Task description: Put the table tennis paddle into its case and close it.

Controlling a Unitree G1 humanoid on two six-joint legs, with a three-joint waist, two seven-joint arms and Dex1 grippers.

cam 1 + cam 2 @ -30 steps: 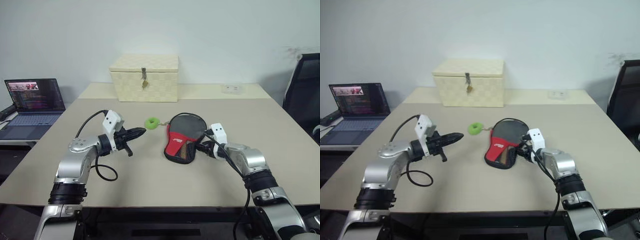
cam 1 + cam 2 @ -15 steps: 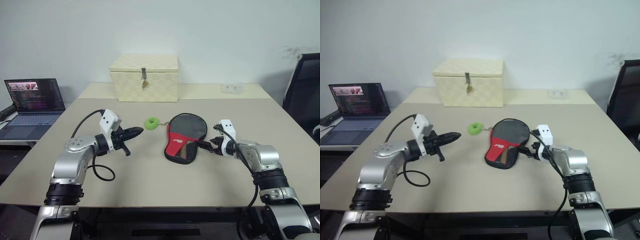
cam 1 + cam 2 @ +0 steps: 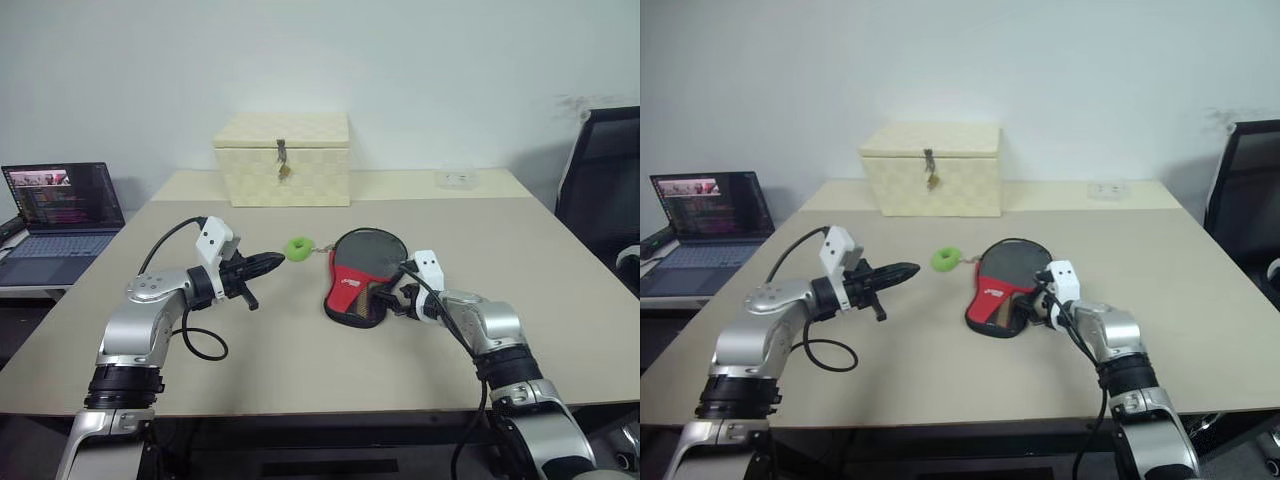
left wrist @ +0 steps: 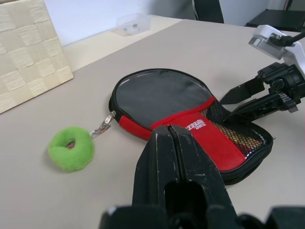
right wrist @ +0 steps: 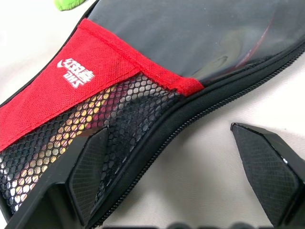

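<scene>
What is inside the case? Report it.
Through the mesh pocket of the case, pale brown shapes show, likely the table tennis paddle's handle. The black top panel and red band cover the rest, so the blade cannot be seen.

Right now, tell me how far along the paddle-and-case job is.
Still under way, by the look of it; the paddle seems to be inside the case, its handle showing through the mesh pocket. In hand: the right gripper is open at the case's zipped edge, one finger on the mesh; the left gripper is shut and holds nothing. Left: I can't tell whether the zip is fully closed.
</scene>
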